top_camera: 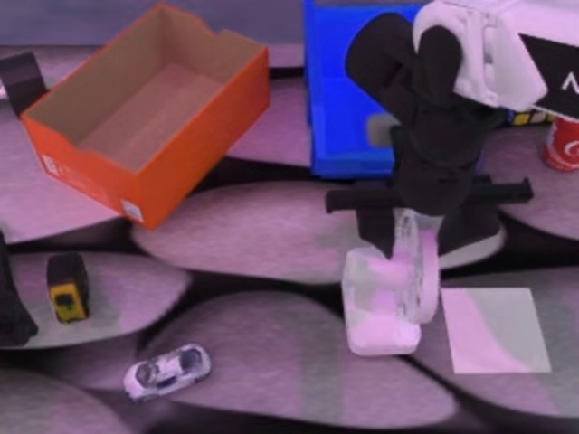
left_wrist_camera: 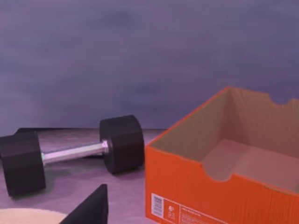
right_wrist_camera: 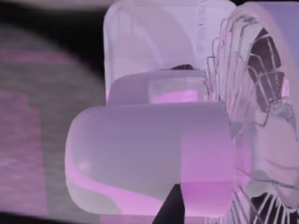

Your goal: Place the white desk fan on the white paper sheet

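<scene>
The white desk fan (top_camera: 380, 312) stands upright on the table, just left of the white paper sheet (top_camera: 496, 330) and apart from it. My right gripper (top_camera: 404, 237) comes down from above and is shut on the fan's upper part, behind the grille head. The right wrist view is filled by the fan (right_wrist_camera: 149, 149), its rounded housing and wire grille very close, with one dark fingertip (right_wrist_camera: 172, 207) against the housing. My left gripper (top_camera: 9, 316) is parked at the table's left edge, and one of its fingers (left_wrist_camera: 96, 203) shows in the left wrist view.
An open orange box (top_camera: 149, 194) sits at the back left and a blue bin (top_camera: 348, 117) at the back, behind the right arm. A red can (top_camera: 565, 145) stands at the far right. A toy car (top_camera: 167, 371) and a yellow-black object (top_camera: 68, 289) lie front left. A dumbbell (left_wrist_camera: 70, 151) lies beside the box.
</scene>
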You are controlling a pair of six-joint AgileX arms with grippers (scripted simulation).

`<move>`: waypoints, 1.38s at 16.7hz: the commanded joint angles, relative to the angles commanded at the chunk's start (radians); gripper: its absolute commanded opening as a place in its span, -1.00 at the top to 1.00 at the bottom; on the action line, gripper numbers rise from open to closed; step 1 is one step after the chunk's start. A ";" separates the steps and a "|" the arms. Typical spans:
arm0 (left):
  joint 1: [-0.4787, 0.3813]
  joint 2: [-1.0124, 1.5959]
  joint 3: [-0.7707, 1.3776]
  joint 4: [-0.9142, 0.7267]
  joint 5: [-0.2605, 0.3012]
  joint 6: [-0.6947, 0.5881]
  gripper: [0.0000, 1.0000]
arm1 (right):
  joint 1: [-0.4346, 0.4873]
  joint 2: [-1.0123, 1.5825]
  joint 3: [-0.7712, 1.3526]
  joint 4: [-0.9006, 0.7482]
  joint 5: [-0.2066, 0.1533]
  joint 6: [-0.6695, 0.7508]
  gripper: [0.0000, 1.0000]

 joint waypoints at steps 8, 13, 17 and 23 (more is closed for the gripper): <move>0.000 0.000 0.000 0.000 0.000 0.000 -1.00 | 0.003 -0.003 0.072 -0.072 -0.001 0.002 1.00; 0.000 0.000 0.000 0.000 0.000 0.000 -1.00 | 0.007 -0.009 0.190 -0.196 -0.001 0.000 1.00; 0.000 0.000 0.000 0.000 0.000 0.000 -1.00 | 0.002 -0.007 0.187 -0.193 -0.001 0.003 1.00; 0.000 0.000 0.000 0.000 0.000 0.000 -1.00 | -0.022 -0.049 0.134 -0.204 0.002 0.229 1.00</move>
